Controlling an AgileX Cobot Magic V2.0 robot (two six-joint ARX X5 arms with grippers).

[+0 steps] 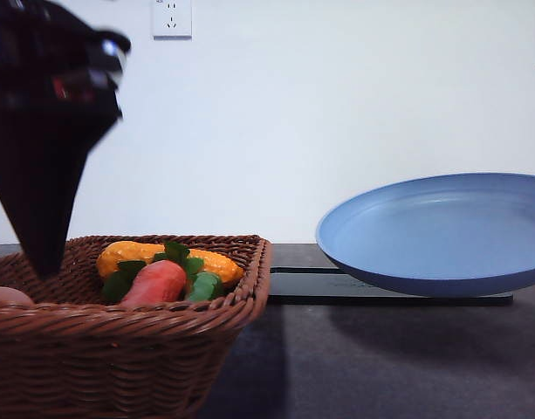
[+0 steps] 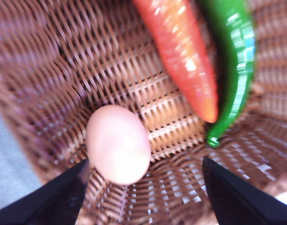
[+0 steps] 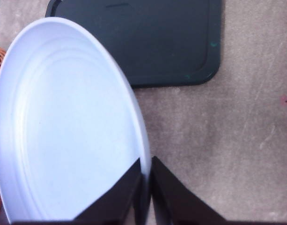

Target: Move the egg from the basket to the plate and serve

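The pinkish egg [image 2: 117, 143] lies on the floor of the woven brown basket [image 2: 49, 70]. My left gripper [image 2: 145, 163] hangs open just over it, one finger beside the egg and the other well apart. From the front, that gripper [image 1: 40, 262] is a dark wedge pointing down into the basket [image 1: 127, 349], with the egg [image 1: 5, 295] at the left edge. My right gripper [image 3: 145, 176] is shut on the rim of the blue plate [image 3: 63, 131]. The plate [image 1: 442, 236] is held tilted in the air at the right.
An orange-red carrot toy [image 2: 180, 61] and a green pepper [image 2: 234, 65] lie in the basket beyond the egg, with a yellow toy [image 1: 162, 257] behind them. A flat black tray [image 1: 389, 288] lies on the grey table [image 3: 237, 140] under the plate.
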